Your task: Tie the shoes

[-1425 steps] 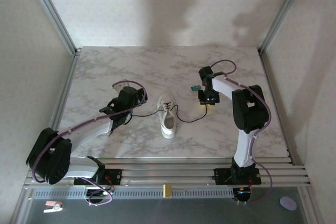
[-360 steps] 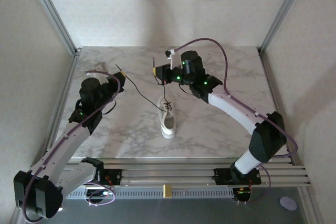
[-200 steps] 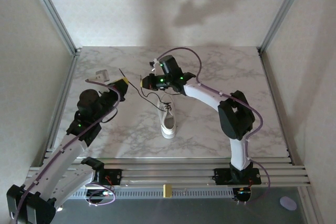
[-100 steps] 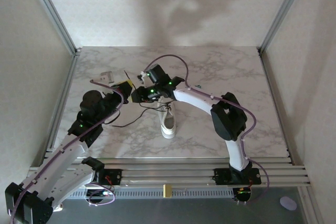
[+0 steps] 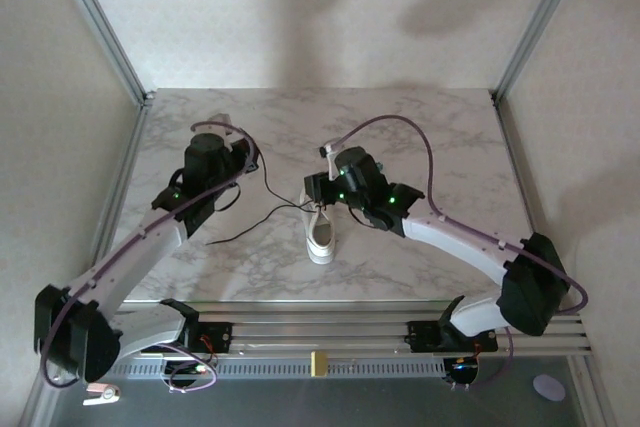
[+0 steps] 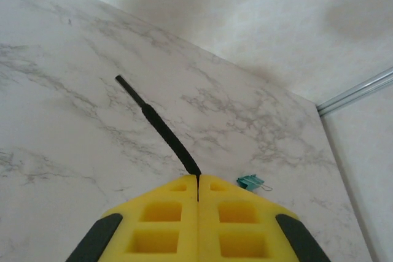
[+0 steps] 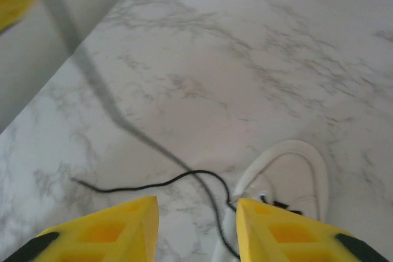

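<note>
My left gripper (image 6: 198,179) is fully closed, and it pinches one black lace (image 6: 156,124) between the yellow fingers. The end of the lace sticks out in front of the fingertips, stiff and pointing away from them. Just beside the right fingertip, on the table (image 6: 67,90) below, I see a small green clip (image 6: 250,181).

In the top view the left gripper (image 5: 243,152) is raised, and the lace (image 5: 270,192) runs from it down to the shoe (image 5: 320,230), which is to its right and nearer to the arm bases. The shoe stands on its sole on the marble.

My right gripper (image 7: 196,204) is partly open, with a clear gap between the two fingers, and it holds nothing. The shoe (image 7: 288,176) is below it and a little to its right, with the opening facing up. The other end of the lace (image 7: 153,182) lies loose on the table under the gap and curves away to the left. In the top view this gripper (image 5: 312,189) hovers just beyond the far end of the shoe.
</note>
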